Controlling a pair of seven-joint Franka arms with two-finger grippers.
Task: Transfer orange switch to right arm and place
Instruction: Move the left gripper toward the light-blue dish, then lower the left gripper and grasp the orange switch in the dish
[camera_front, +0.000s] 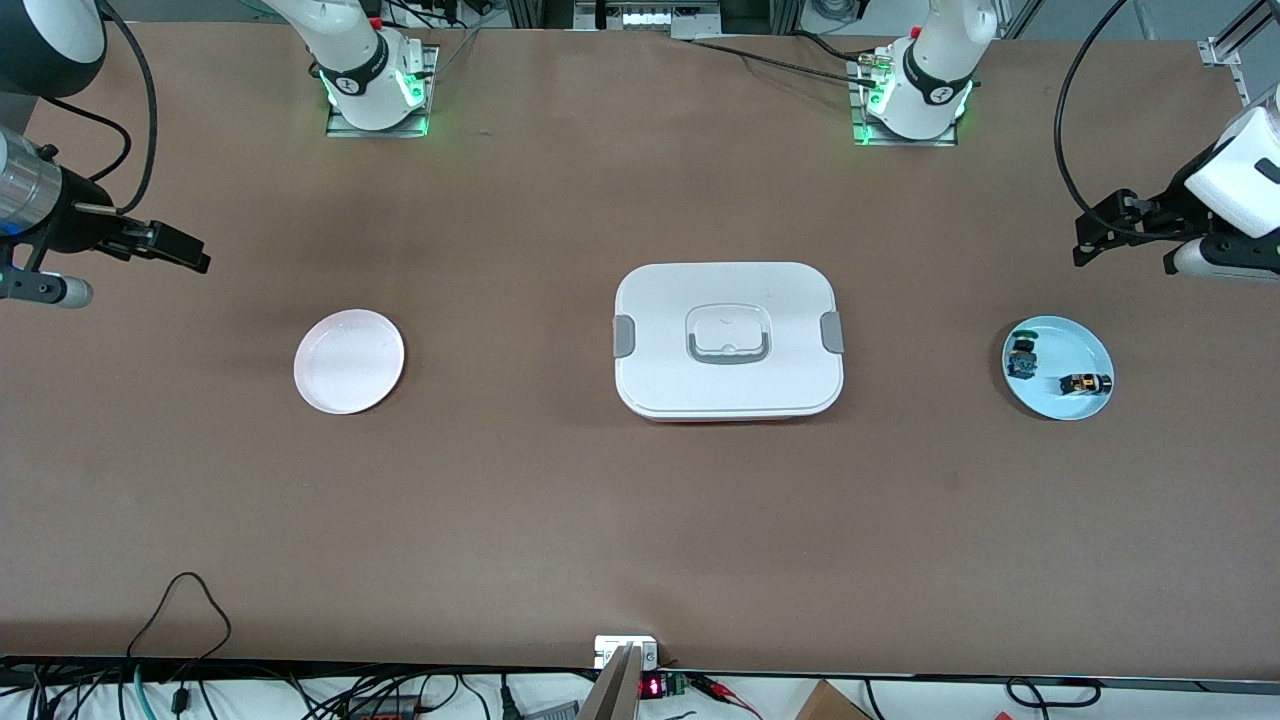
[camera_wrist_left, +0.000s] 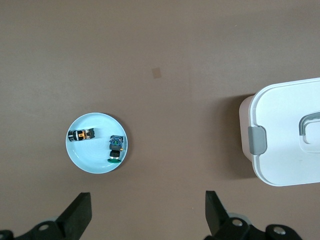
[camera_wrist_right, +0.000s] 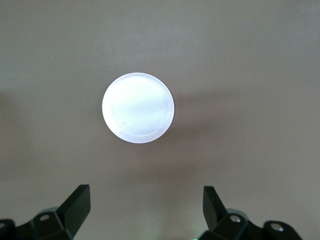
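Note:
The orange switch (camera_front: 1087, 383) lies on its side on a light blue plate (camera_front: 1070, 345) at the left arm's end of the table, beside a green-capped switch (camera_front: 1022, 355). In the left wrist view the orange switch (camera_wrist_left: 81, 134), the green-capped switch (camera_wrist_left: 116, 147) and the plate (camera_wrist_left: 95, 157) all show. My left gripper (camera_front: 1095, 240) hangs open and empty over bare table close to that plate; its jaws stand wide apart in the left wrist view (camera_wrist_left: 148, 215). My right gripper (camera_front: 190, 255) hangs open and empty over bare table at the right arm's end, also seen in the right wrist view (camera_wrist_right: 146, 210).
An empty pale pink plate (camera_front: 349, 361) lies toward the right arm's end and shows in the right wrist view (camera_wrist_right: 138, 107). A white lidded box (camera_front: 728, 340) with grey clips stands mid-table; its edge shows in the left wrist view (camera_wrist_left: 285, 132).

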